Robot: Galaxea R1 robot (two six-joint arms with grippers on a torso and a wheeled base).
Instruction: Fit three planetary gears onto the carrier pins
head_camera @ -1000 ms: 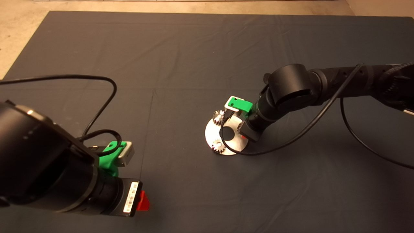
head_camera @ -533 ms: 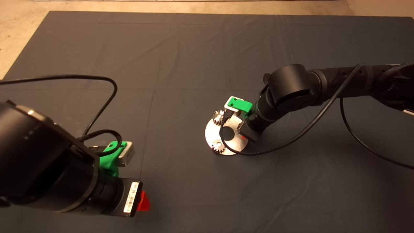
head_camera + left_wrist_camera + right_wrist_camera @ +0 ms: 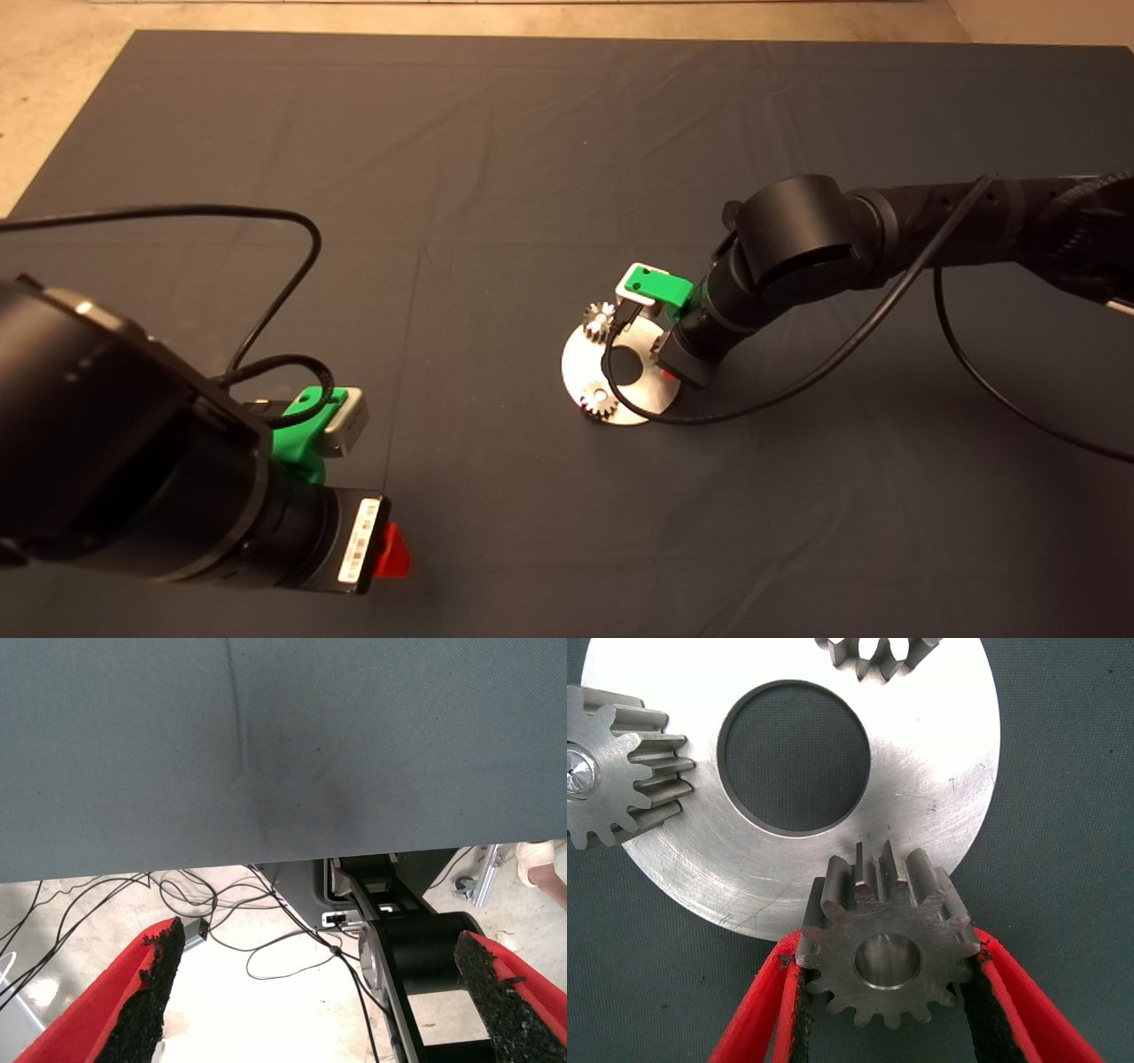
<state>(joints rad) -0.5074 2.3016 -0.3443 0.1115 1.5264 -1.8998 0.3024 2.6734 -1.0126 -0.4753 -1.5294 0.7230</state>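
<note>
right hand (image 3: 888, 992) | clamps gear (image 3: 888, 950) | over disc (image 3: 939, 788) rim

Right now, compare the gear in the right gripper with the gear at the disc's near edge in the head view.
The held gear is clamped between the right gripper fingers; the near-edge gear has no gripper on it. The held gear's centre hole shows no pin in the wrist view; the near-edge gear sits on the disc with a bright spot at its centre, probably a pin. Both are small toothed metal spur gears.

Right hand (image 3: 666, 365) over shiny disc (image 3: 578, 368), two gears (image 3: 599, 401) seated, left hand (image 3: 390, 549) parked
</note>
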